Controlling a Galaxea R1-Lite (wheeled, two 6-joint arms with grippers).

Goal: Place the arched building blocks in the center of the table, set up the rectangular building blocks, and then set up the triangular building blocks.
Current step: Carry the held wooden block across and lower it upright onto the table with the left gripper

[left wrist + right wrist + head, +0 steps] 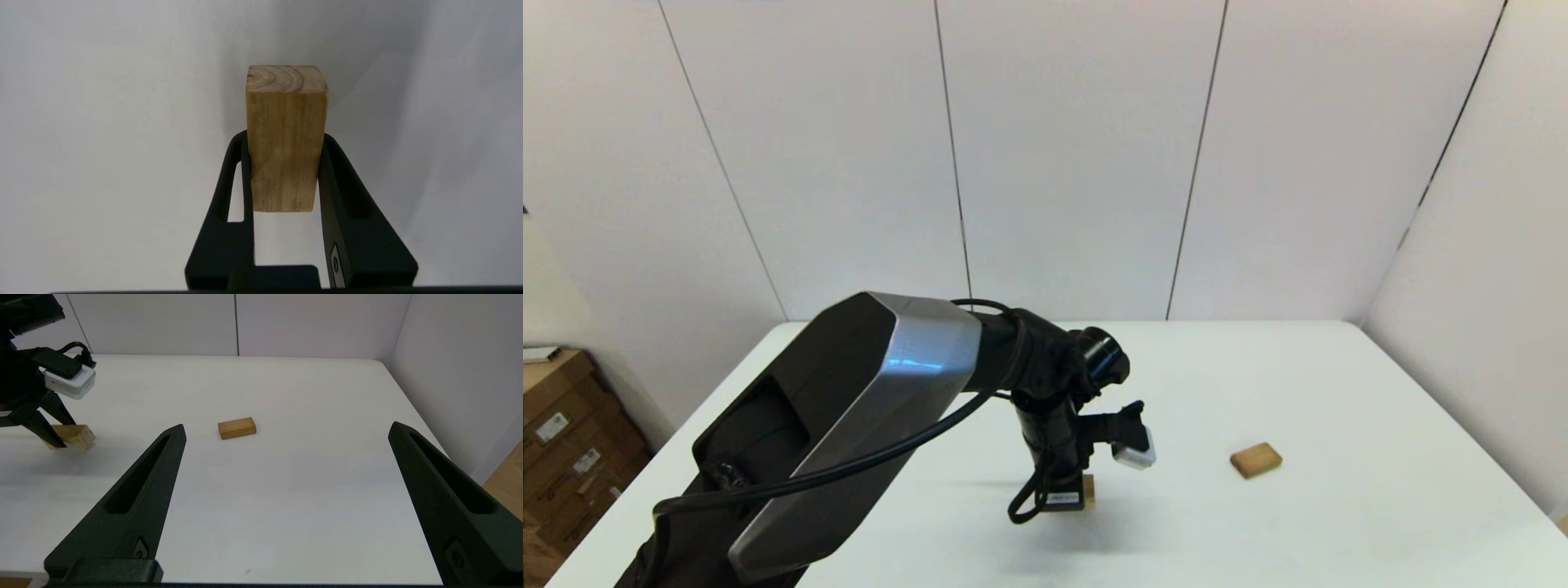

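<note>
Left arm fills the near head view, its left gripper (286,171) clamped on the arched building block (286,139) at or just above the table (1339,523), near centre. First step underway — release not done. Rectangular building block (1256,460) lies flat, off to the right; triangular one not visible. Right gripper (286,498) parked, fingers spread. Both wrist views show the grip; arch notch hidden.

Black-and-silver left arm (849,425), looped cable (866,461) — black fingers (229,228)
</note>
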